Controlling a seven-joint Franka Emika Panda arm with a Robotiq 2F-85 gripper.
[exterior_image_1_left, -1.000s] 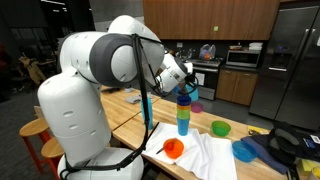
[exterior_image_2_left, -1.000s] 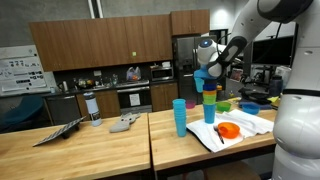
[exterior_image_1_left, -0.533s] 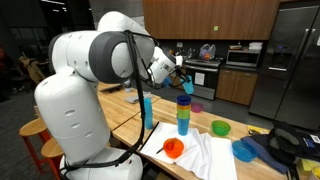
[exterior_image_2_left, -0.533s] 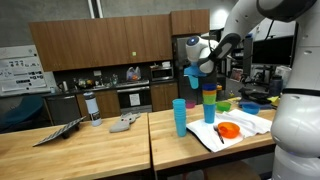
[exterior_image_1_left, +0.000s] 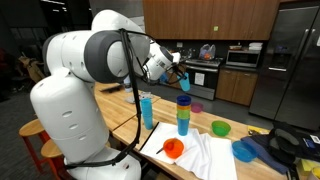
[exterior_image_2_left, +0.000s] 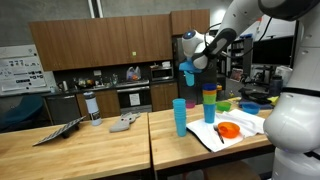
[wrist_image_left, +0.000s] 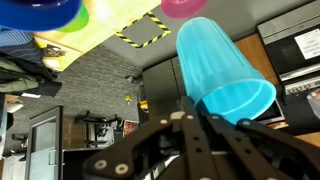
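Beneath the stack of cups (exterior_image_1_left: 183, 116), a wooden table (exterior_image_1_left: 122, 112) is partly covered by a white cloth (exterior_image_1_left: 205, 157), probably so that spills are caught. Near the stack's foot an orange bowl (exterior_image_1_left: 173, 149) is set. Above the stack and slightly aside, a blue cup (exterior_image_1_left: 185, 86) is clamped, tilted, in the gripper (exterior_image_1_left: 182, 81), apparently so that it is held clear of the top.

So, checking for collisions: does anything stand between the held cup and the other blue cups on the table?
Nothing visible. The held cup hangs in open air, higher than the other blue cups; the stack stands aside.
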